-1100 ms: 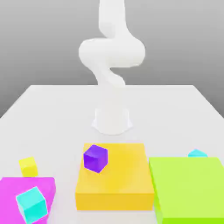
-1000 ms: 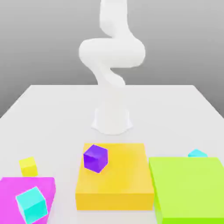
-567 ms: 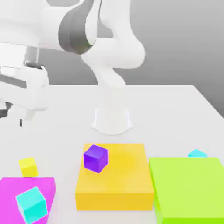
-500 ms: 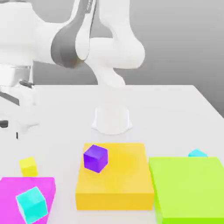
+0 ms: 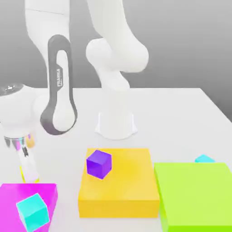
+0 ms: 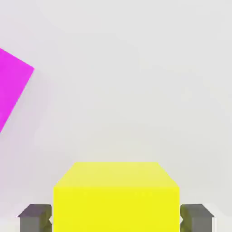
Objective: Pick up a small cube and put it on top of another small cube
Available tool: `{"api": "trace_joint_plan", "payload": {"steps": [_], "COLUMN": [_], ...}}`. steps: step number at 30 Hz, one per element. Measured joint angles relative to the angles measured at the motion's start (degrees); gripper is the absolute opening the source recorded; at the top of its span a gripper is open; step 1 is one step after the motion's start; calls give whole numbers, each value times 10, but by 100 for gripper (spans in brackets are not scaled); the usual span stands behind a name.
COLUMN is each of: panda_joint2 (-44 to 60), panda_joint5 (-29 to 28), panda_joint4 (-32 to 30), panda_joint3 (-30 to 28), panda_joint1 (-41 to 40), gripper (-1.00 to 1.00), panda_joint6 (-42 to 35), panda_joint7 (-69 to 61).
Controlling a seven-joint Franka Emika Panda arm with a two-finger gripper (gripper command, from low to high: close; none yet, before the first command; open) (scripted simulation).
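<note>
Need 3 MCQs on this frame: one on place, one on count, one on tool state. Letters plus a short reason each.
1. Where does the purple cube sit?
A. on the orange block
B. on the green block
C. on the bare table

2. How many cyan cubes are there?
A. one
B. two
C. three

3. What is the tool doing?
A. open above the purple cube
B. shut on nothing
C. shut on the yellow cube

Answers:
1 A: it rests on the orange block's top, near a corner.
2 B: one on the magenta block, one behind the green block.
3 C: in the hand view a finger sits against each side of the cube.
</note>
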Motion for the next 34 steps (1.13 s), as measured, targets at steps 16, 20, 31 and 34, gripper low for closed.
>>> {"api": "trace_joint_plan", "payload": {"steps": [16, 20, 31, 34], "panda_joint2": [-257, -338, -347, -347], "panda_joint5": [-115, -108, -83, -83], "panda_joint4": [-62, -84, -140, -140], "panda_joint3": [9, 62, 150, 150], "panda_joint1": [109, 137, 180, 180], "gripper": [-100, -100, 100, 100], "panda_joint6": [-190, -248, -202, -202], "panda_joint7": [253, 353, 488, 488]}}
